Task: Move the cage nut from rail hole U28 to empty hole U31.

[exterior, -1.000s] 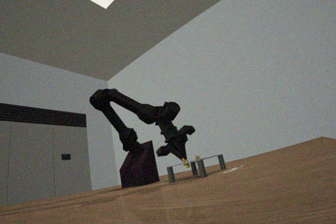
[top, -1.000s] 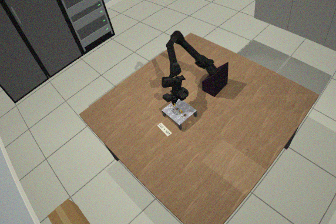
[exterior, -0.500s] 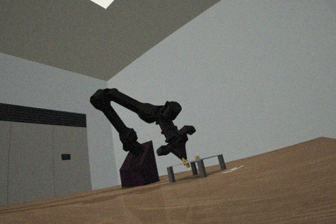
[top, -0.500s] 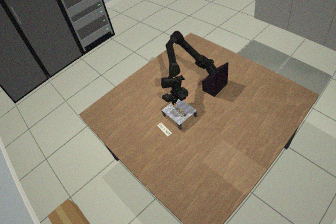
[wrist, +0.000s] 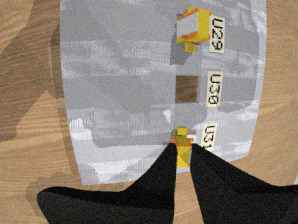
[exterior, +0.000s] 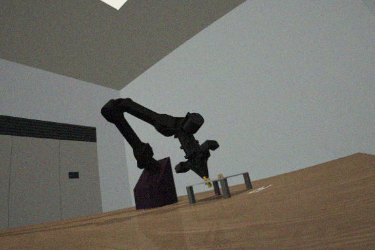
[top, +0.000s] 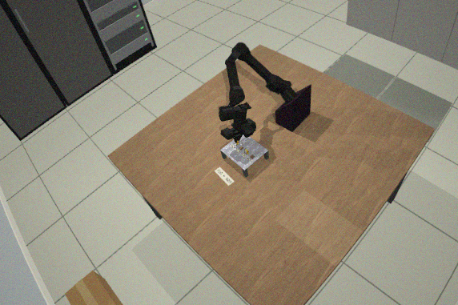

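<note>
The moved cage nut (wrist: pixel 183 156) (exterior: pixel 210 184) is yellow with orange edges. It is tilted at the U31 hole of the grey rail plate (wrist: pixel 120 90) (top: pixel 240 160) (exterior: pixel 234 175). Its lower end shows below plate level in the exterior view. My gripper (wrist: pixel 181 148) (top: pixel 237 141) (exterior: pixel 206 177) is shut on it from both sides. The fingers and nut mostly cover the U31 hole, and the spring wings cannot be made out. The other cage nut (wrist: pixel 200 26) (top: pixel 247 151) (exterior: pixel 219 176) sits at U29.
The U30 hole (wrist: pixel 187 89) lies between the two nuts and shows bare wood through it. The plate stands on short legs (exterior: pixel 225 188) on the wooden table (top: pixel 320 217). A paper label (top: pixel 224 176) lies in front of the plate. The arm's dark base block (top: pixel 294 110) stands behind.
</note>
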Motion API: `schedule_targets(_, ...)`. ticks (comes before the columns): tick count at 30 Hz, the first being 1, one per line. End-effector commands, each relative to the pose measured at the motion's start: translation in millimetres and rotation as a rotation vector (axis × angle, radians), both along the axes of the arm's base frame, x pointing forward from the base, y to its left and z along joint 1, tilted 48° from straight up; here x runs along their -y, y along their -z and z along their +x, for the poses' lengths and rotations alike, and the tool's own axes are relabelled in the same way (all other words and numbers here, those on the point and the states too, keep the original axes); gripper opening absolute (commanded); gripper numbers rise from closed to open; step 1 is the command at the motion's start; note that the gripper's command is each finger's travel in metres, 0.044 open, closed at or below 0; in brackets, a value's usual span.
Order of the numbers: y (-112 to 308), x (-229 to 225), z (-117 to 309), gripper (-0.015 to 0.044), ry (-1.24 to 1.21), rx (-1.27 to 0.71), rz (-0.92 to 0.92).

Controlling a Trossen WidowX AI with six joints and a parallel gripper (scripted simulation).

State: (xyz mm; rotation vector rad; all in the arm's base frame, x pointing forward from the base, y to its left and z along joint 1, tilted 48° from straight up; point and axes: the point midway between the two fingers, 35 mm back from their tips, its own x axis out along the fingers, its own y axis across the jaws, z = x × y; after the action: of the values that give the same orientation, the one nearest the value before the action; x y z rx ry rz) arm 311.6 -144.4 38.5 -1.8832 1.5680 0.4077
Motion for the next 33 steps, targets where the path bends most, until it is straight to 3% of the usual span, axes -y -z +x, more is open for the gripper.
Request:
schedule_targets(1,-0.8,0.4,0.6,0.0023,0.009,0.001,-0.001)
schedule_targets(33,-1.1,0.4,2.4,0.0023,0.042,-0.028,0.006)
